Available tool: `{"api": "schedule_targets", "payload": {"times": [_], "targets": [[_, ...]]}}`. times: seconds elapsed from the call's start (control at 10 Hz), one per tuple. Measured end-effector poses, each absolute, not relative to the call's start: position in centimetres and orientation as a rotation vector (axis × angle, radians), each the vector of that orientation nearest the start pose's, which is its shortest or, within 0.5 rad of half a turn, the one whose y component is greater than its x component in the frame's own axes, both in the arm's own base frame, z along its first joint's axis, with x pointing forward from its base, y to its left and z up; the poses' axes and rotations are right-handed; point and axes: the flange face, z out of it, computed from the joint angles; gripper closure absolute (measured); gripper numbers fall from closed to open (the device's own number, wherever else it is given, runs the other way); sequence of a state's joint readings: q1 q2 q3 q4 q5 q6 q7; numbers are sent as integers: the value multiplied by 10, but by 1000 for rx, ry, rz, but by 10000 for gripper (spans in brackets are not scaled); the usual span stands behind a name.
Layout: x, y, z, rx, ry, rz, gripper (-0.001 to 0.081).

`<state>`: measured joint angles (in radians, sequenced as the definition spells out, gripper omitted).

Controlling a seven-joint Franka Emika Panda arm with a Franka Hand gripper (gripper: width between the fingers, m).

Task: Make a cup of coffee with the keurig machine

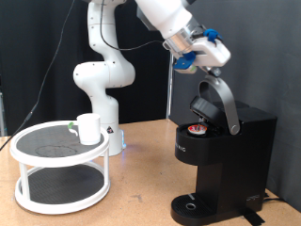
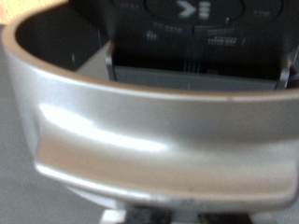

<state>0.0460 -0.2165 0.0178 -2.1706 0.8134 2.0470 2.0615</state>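
The keurig machine (image 1: 226, 155) stands at the exterior view's right, black and boxy, with its hinged lid (image 1: 209, 99) raised. A small pod with a red top (image 1: 195, 129) sits in the open holder under the lid. My gripper (image 1: 199, 61), with blue parts, is at the top end of the lid's silver handle (image 1: 222, 99). That silver handle (image 2: 140, 131) fills the wrist view, with the black buttoned lid top (image 2: 187, 14) behind it; my fingertips just show at the bottom edge there. The white cup (image 1: 88, 128) stands on a round rack at the exterior view's left, far from the gripper.
The cup's white two-tier round rack (image 1: 42, 169) has dark mesh shelves and stands on the wooden table. My arm's white base (image 1: 99, 85) rises behind it. The machine's round drip base (image 1: 193, 205) holds nothing. A dark curtain hangs behind.
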Motion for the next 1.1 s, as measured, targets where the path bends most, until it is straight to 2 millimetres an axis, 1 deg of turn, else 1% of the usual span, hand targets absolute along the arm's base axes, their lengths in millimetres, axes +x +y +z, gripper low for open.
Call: {"api": "schedule_targets", "payload": {"times": [0.2, 0.3, 0.8, 1.0, 1.1], "targets": [[499, 52, 500, -971, 2427, 789, 806], [499, 45, 496, -964, 2439, 782, 806], [497, 25, 480, -958, 2494, 745, 806], [498, 13, 465, -957, 2542, 711, 806], [499, 7, 454, -946, 2565, 696, 806]]}}
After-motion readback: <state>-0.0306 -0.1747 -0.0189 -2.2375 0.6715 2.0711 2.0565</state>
